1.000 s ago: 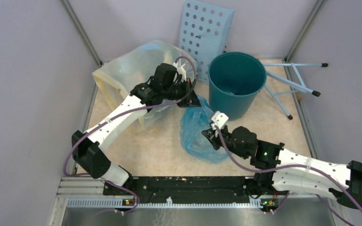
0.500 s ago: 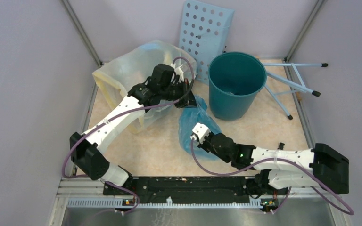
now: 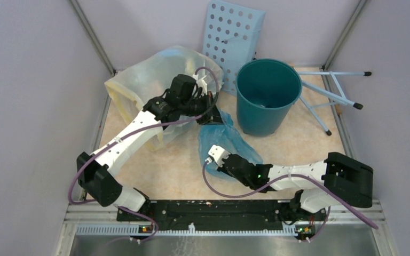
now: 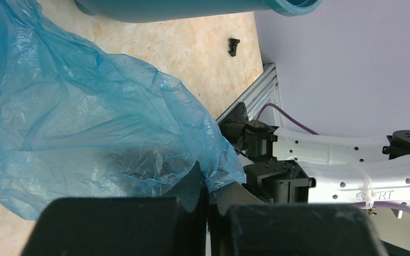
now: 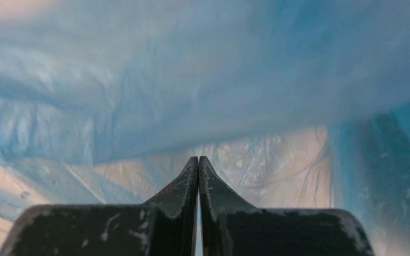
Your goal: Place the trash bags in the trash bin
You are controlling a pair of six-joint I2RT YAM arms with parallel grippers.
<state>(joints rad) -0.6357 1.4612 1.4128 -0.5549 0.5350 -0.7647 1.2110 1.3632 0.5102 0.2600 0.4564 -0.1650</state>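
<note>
Bag (image 3: 238, 143) lies crumpled on the desk (image 3: 165, 160), outside the bin (image 3: 261, 121) and just beside its near-left wall. In the left wrist view I see a strip of bare desk between the two. Bin stands upright at the back, mouth up. Left arm (image 3: 139, 125) passes over the white bag (image 3: 133, 80) and ends at the bag's far end. Left jaws are closed on a fold of the bag's edge: the left wrist view shows the film pinched where the tips meet and spreading away from them toward the desk. Right arm (image 3: 299, 172) stretches low from the right to the bag's near-left edge. Right jaws are pressed together, tips touching. Blue film fills the right wrist view above and around them, with desk showing through it; I cannot make out any film caught between the tips. Perforated panel (image 3: 234, 32) leans at the back behind the bin. A light-blue legged frame (image 3: 331, 73) lies to the bin's right. Small black clip (image 4: 234, 46) sits on the desk near the rail.
</note>
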